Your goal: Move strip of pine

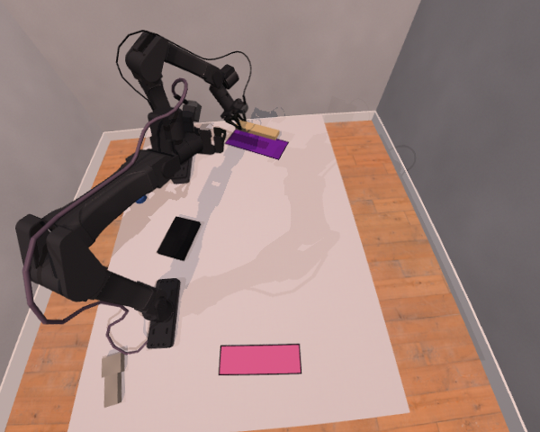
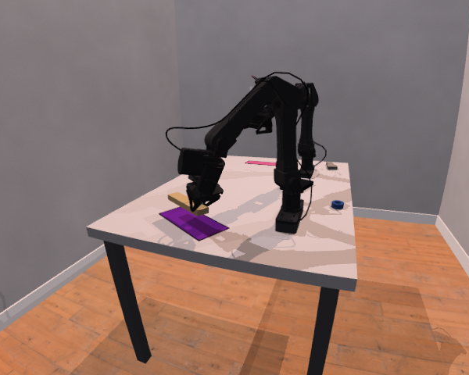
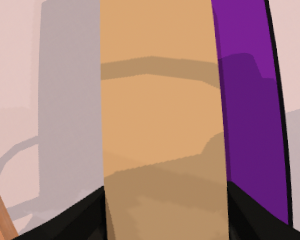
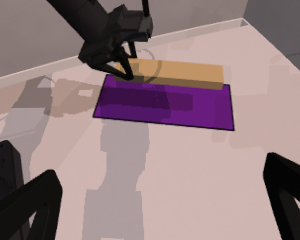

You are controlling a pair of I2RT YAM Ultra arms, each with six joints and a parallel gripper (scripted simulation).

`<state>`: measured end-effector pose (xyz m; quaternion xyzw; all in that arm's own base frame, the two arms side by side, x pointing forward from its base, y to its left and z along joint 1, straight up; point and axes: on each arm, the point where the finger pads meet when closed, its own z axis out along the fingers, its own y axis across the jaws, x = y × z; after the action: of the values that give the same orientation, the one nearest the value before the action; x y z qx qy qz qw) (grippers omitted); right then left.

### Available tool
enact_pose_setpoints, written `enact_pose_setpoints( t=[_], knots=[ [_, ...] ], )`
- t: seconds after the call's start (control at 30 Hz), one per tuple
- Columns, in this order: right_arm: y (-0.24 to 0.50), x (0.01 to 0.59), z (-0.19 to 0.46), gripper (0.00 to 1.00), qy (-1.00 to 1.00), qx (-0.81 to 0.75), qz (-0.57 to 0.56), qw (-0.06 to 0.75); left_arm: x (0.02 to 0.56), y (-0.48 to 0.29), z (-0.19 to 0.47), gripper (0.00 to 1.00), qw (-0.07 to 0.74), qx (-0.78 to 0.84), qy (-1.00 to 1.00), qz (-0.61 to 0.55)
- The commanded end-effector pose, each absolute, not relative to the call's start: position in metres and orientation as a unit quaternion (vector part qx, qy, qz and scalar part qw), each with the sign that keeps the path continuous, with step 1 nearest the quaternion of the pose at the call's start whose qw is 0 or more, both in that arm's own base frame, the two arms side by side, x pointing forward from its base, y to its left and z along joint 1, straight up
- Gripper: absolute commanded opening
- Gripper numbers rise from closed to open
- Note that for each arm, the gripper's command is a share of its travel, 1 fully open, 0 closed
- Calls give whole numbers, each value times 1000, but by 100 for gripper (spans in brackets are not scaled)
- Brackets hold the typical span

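This looks like a bare room set up as a robot test space or lab: two black robot arms (image 1: 70,260) (image 2: 247,108) are mounted on one pale table (image 1: 270,209) (image 2: 242,181) with dark legs, and coloured rectangles mark its top. Plain grey walls (image 1: 489,139) (image 2: 324,80) with pale skirting boards (image 1: 452,297) (image 2: 396,216) meet an orange-brown plank floor (image 1: 400,279) (image 2: 210,315), which alone could suit a home or an office.

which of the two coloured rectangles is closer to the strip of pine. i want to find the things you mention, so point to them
The purple rectangle (image 1: 273,149) (image 2: 213,227) (image 3: 255,115) (image 4: 210,110): the strip of pine (image 1: 261,130) (image 2: 178,198) (image 3: 162,115) (image 4: 177,70) hangs just above it, while the pink one (image 1: 260,359) (image 2: 261,162) lies at the table's far end from it.
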<state>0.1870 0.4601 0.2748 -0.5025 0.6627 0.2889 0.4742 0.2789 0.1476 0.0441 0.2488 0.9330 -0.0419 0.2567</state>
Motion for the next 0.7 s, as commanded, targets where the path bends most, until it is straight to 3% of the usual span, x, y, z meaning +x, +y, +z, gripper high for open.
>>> enact_pose_setpoints(
  t=[0.0,0.3,0.67],
  knots=[
    [457,189,295,100,653,-488,299,495,275,143,62,40,260,246,932,-58],
    [419,187,287,100,675,-494,281,470,275,143,62,40,260,244,932,-59],
    [284,173,282,100,712,-461,244,470,275,143,62,40,260,244,932,-59]
  ],
)
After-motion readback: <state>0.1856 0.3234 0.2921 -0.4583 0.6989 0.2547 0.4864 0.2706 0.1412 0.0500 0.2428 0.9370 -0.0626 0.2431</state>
